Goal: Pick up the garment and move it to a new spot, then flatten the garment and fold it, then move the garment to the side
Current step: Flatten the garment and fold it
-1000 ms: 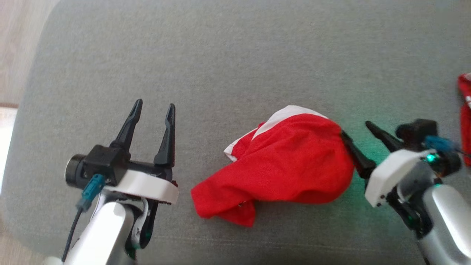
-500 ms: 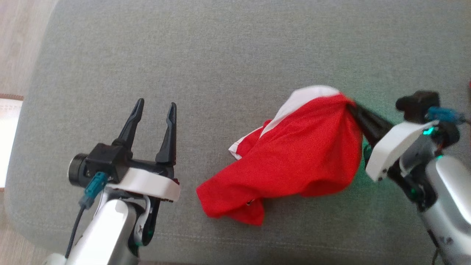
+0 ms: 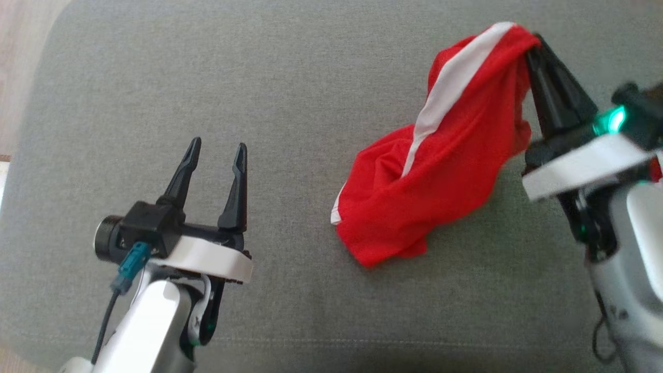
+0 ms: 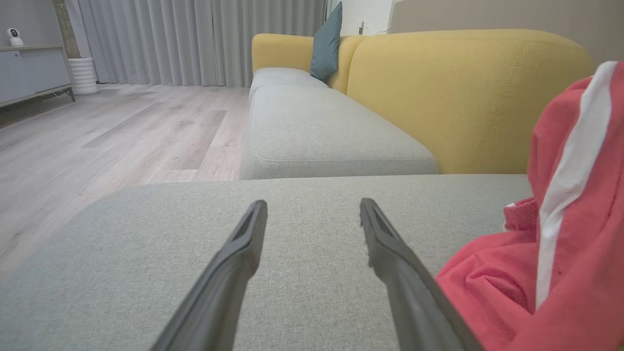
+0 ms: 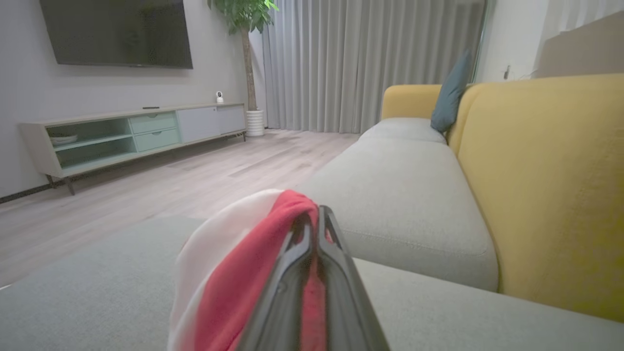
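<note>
The garment (image 3: 445,155) is red with a white stripe, and its upper end is lifted while the lower part rests crumpled on the grey cushion (image 3: 311,77). My right gripper (image 3: 533,44) is shut on its top corner at the upper right of the head view; in the right wrist view the cloth (image 5: 234,273) is pinched between the closed fingers (image 5: 336,287). My left gripper (image 3: 216,153) stands open at the lower left, well clear of the garment. In the left wrist view the open fingers (image 4: 243,253) point across the cushion, with the hanging cloth (image 4: 560,234) at the right.
The grey cushion's rounded left edge (image 3: 31,155) borders a wooden floor (image 3: 20,41). A yellow sofa back (image 4: 468,97) with a teal pillow (image 4: 326,44) rises behind. Across the room stands a low TV cabinet (image 5: 131,131).
My right gripper closed on the garment's right edge, then rose and moved far from me, pulling the cloth up and rightward. The left gripper stayed put. The camera shifted slightly.
</note>
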Controlling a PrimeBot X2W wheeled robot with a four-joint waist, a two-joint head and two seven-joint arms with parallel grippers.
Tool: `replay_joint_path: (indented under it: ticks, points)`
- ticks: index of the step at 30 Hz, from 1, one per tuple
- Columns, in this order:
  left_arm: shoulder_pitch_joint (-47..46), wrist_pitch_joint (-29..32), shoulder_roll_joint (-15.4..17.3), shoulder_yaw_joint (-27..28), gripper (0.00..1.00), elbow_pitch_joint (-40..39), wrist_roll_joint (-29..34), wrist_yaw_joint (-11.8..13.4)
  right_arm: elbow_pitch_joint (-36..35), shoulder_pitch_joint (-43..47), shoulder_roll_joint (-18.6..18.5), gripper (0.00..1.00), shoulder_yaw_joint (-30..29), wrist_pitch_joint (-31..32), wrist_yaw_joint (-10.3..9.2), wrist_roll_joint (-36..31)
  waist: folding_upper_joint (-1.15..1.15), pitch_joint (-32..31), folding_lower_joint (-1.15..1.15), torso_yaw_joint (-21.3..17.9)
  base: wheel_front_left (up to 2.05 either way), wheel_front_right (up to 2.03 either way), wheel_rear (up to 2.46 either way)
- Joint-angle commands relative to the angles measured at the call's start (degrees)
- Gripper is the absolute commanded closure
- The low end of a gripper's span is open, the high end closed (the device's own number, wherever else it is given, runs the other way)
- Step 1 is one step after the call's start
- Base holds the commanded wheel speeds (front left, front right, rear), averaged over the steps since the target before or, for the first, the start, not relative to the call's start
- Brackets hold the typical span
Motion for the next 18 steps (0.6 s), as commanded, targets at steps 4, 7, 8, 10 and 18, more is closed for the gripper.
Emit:
replay_joint_path:
  ticks: [4,7,8,10,18]
  points:
    - [-2.1,-0.7,1.2,2.1,0.00,-2.3,0.6,0.2,-4.2,10.4,0.0,1.00,-2.4,-0.4,0.20,-2.0,0.00,0.3,0.00,-0.8,0.00,0.00,0.00]
    - [-2.0,-0.7,1.4,2.1,0.00,-2.3,0.6,0.2,-5.0,18.0,0.9,1.00,-5.8,0.4,0.20,-2.4,0.00,0.5,0.00,-1.6,0.00,0.00,0.00]
    - [-1.9,-0.7,1.4,2.1,0.00,-2.2,0.5,0.2,-4.8,20.3,1.3,1.00,-6.8,0.7,0.20,-2.5,0.00,0.5,0.00,-1.8,0.00,0.00,0.00]
    - [-1.7,-0.6,1.4,2.0,0.00,-2.2,0.6,0.4,-4.4,23.8,2.6,1.00,-8.6,0.9,0.20,-2.7,0.00,0.5,0.00,-2.1,0.00,0.00,0.00]
    - [-0.2,-0.3,2.0,2.0,0.00,-1.9,0.0,0.8,1.4,28.8,9.1,0.00,-13.1,0.5,0.20,-3.1,0.00,-0.8,0.00,-3.2,0.00,0.00,0.00]
